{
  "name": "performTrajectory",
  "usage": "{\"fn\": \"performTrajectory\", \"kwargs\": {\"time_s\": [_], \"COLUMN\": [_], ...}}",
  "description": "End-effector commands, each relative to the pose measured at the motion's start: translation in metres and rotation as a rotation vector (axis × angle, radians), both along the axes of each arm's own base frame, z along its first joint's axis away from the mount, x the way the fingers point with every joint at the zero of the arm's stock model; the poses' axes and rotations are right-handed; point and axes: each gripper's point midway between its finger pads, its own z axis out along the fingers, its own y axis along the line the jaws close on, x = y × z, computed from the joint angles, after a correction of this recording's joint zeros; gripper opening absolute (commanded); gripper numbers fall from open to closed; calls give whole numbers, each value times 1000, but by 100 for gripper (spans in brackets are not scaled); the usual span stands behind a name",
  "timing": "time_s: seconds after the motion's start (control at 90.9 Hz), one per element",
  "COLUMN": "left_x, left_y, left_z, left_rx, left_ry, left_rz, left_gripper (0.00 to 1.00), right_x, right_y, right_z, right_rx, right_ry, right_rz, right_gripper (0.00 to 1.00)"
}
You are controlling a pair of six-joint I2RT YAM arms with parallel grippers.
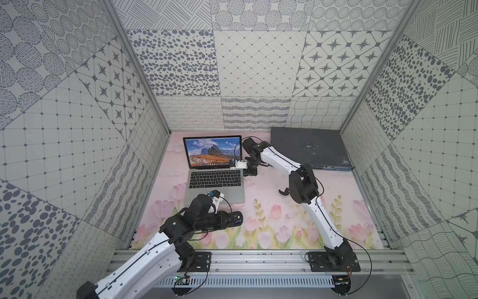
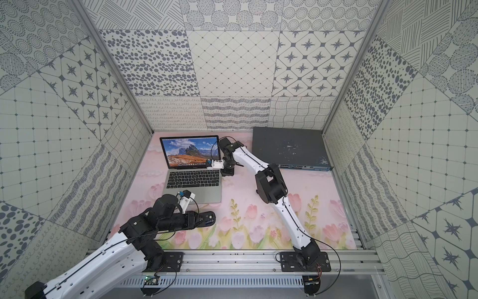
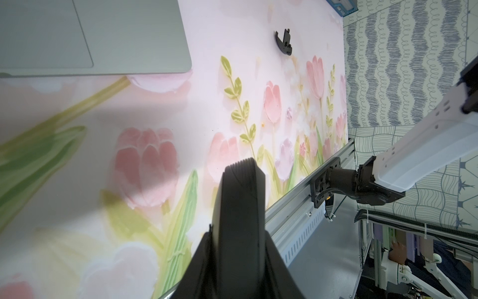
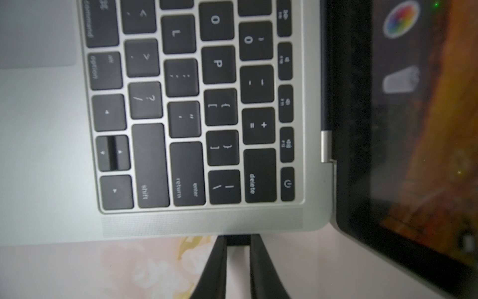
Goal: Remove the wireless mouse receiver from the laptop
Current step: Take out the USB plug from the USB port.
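Receiver [image 4: 238, 240] in laptop [image 4: 64, 155] edge, between right jaws

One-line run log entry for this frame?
right gripper: shut on wireless mouse receiver, plugged into laptop | left gripper: shut, empty

The laptop [image 2: 204, 191] sits open on a pink tulip-print mat [image 2: 258, 222], and its screen [image 2: 190, 152] shows a mountain landscape. A flat dark grey network switch [image 2: 289, 148] lies in the back right corner, apart from the laptop. 2 white-and-black arms rise from a metal rail [image 2: 232, 261]. The right gripper [image 2: 227, 173] is down at the laptop's right edge beside the hinge, its fingertips too small to read. The left gripper [image 2: 210, 218] lies level over the mat near the laptop's front edge, jaws together.
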Motion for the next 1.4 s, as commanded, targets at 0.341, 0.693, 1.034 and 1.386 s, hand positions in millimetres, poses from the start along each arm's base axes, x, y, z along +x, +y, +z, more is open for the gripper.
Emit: {"fn": "performTrajectory", "kwargs": {"time_s": [0.341,0.693,1.034,1.386], "left_x": [2,4,6,49], "left_y": [-4,-6,-9,-1], "left_z": [5,4,5,15], "left_rx": [-27,-34,-43,47], "left_ry": [-19,-28,-44,-166], "left_rz": [-12,-17,-31,71], "left_gripper": [19,19,19,18], "right_x": [-28,-33,-28,-28], "right_y": [-81,-105,-117,-124], "right_z": [8,29,13,-2], "right_rx": [-68,-57,-90,-74], "right_ry": [126,89,60,65], "right_rz": [-97,-185,-222,-233], "right_gripper": [0,0,0,0]}}
